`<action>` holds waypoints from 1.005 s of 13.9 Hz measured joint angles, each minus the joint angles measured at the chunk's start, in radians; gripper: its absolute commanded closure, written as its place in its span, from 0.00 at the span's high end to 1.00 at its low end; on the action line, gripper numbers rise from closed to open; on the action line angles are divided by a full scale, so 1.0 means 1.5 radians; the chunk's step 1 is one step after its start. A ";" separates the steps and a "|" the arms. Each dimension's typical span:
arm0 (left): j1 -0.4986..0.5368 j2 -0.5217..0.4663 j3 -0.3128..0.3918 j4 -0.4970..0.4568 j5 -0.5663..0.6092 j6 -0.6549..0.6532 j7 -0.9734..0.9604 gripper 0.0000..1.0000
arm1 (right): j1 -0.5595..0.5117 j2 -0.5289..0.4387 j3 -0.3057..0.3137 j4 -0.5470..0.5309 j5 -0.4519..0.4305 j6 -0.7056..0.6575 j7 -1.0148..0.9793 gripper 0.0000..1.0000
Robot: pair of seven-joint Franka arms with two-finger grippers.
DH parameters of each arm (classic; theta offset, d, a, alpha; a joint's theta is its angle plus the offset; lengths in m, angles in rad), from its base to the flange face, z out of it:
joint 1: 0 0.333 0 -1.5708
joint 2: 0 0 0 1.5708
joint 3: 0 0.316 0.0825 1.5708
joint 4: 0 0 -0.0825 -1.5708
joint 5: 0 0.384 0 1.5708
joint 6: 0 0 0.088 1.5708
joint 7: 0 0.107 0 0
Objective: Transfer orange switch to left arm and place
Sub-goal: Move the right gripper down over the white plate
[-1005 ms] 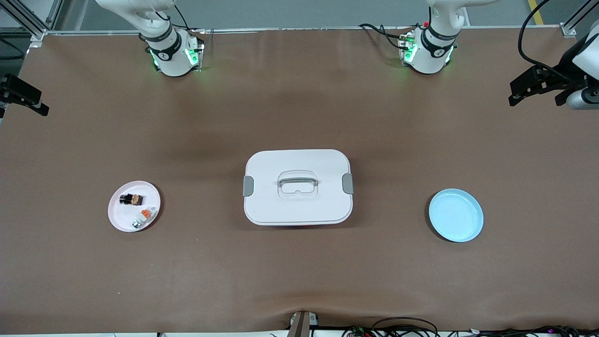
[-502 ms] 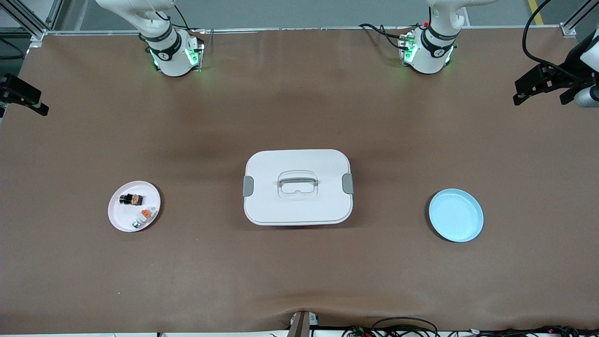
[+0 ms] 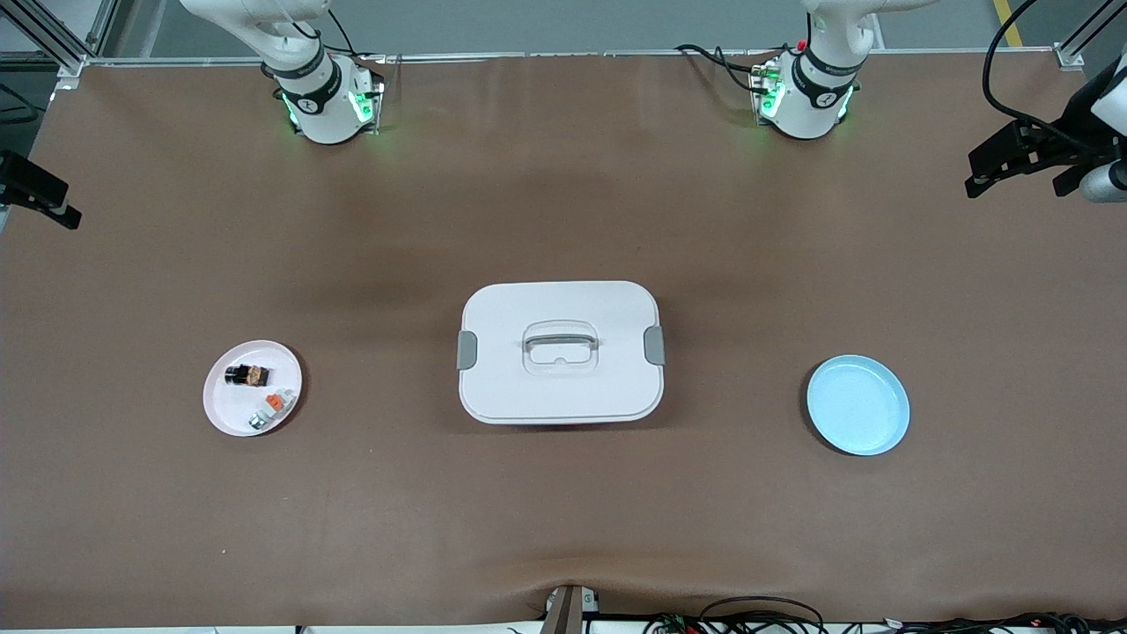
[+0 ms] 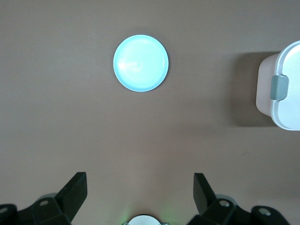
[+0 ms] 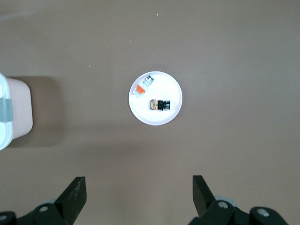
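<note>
- On the pink plate [image 3: 231, 412] toward the right arm's end of the bench [image 3: 563, 528], I see a small black block with an orange-tan section, lying on its side.
- Just beside it on the same plate, nearer to the front camera, I see the orange switch, a tiny white-grey piece with an orange cap [image 3: 269, 409]; the two are apart, not touching.
- In my right wrist view the switch [image 5: 160, 105] and the black block both sit inside the plate [image 5: 140, 112].
- The white box [image 3: 560, 351] stands mid-bench with its lid on and a grey latch at each end, well apart from the pink plate.
- Toward the left arm's end lies a light blue plate [image 3: 858, 405], nothing on it.
- My right tool [image 5: 139, 190] hangs high over the bench near the pink plate, fingers [image 5: 75, 192] spread wide apart, holding nothing.
- My left tool [image 4: 139, 187] hangs high over the bench near the blue plate [image 4: 140, 63], fingers [image 4: 202, 190] likewise wide apart and empty.
- In the front view both tools show only at the frame's side edges: right [image 3: 35, 198], left [image 3: 1012, 163].
</note>
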 measured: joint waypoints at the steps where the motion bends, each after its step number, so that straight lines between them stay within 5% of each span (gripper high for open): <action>1: 0.000 0.000 0.000 0.000 0.000 0.000 0.000 1.00 | -0.001 0.009 -0.001 -0.010 0.000 0.016 0.000 1.00; 7: 0.000 0.001 0.000 -0.006 0.000 0.000 0.000 1.00 | -0.017 0.037 -0.002 -0.151 0.000 0.178 0.002 1.00; 14: -0.002 0.009 -0.003 -0.030 0.000 0.015 0.000 1.00 | -0.025 0.102 -0.002 -0.181 0.000 0.200 0.002 1.00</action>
